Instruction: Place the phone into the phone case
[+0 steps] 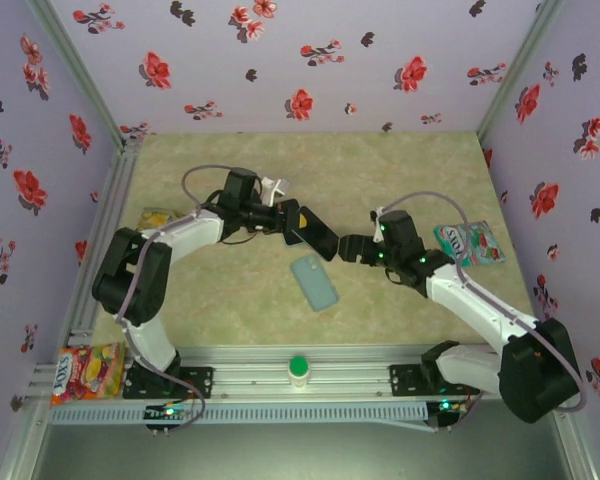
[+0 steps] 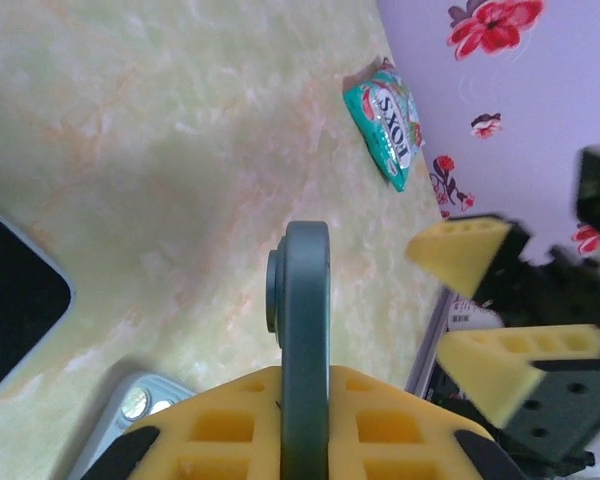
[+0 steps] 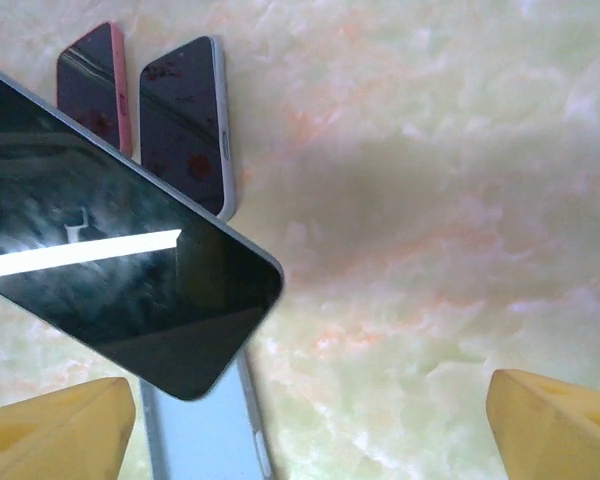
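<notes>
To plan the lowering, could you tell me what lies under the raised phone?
From the right wrist, the light blue phone case lies on the table below the lower corner of the phone. The phone covers the case's far end and the table behind it.

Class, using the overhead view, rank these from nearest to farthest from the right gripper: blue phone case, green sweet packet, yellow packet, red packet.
From the right gripper:
1. blue phone case, on the table just left of it.
2. green sweet packet, by the right wall.
3. yellow packet, by the left wall.
4. red packet, at the near-left corner.
</notes>
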Controlling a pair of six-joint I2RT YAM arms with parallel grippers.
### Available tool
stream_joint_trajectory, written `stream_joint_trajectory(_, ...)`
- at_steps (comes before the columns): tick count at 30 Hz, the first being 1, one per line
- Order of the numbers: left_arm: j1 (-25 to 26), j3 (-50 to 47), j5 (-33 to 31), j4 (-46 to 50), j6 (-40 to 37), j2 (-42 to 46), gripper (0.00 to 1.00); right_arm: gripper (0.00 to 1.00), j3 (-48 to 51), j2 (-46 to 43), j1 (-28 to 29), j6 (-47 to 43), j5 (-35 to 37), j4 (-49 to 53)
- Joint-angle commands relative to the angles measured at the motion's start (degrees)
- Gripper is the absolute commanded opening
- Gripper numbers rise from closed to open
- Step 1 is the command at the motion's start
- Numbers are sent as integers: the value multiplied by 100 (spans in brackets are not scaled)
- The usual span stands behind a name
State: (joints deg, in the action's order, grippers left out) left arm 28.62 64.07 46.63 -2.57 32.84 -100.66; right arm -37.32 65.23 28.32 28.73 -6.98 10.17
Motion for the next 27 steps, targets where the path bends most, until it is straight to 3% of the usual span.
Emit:
stream_joint_trajectory(1, -6, -117, -56, -385, 306, 490, 0, 88, 621, -282, -10, 1220, -586, -1315)
stream_joint_trajectory(7, 38, -408, -120, -377, 646, 943, 0, 87, 1762, -401, -9, 2357, -941, -3449)
stream_joint_trajectory(22, 300, -704, -128, -791, 1342, 1190, 0, 85, 1887, 157, 16, 2726, -1639, -4881)
stream_joint_trajectory(27, 345, -712, -137, -1077, 1506, 1065, 0, 77, 1817, 592, 16, 2855, -1786, -5417)
